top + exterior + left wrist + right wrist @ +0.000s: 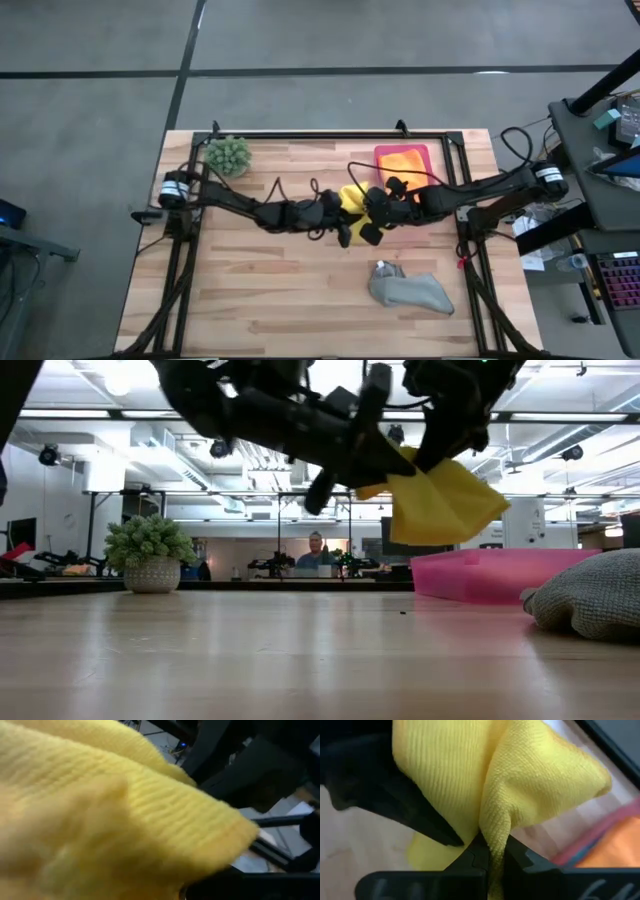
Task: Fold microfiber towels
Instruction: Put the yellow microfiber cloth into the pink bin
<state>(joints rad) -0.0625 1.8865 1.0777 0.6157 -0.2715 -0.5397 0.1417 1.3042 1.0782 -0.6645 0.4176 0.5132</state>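
Overhead, both arms' jaws pinch the yellow towel (440, 500) shut above the wooden table (300, 660).

1. Grey concrete floor (90, 120), dark seams crossing it.
2. Open ceiling (120, 420): ducts, bright strip lights.
3. Black desk (600, 130) just beside the table, cluttered.
4. Person (316, 550) seated far back among workbenches.

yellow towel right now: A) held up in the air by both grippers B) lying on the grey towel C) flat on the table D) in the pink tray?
A: the low view shows the yellow towel hanging clear of the table, and the right gripper is pinched shut on its fabric, the left gripper shut on it too.
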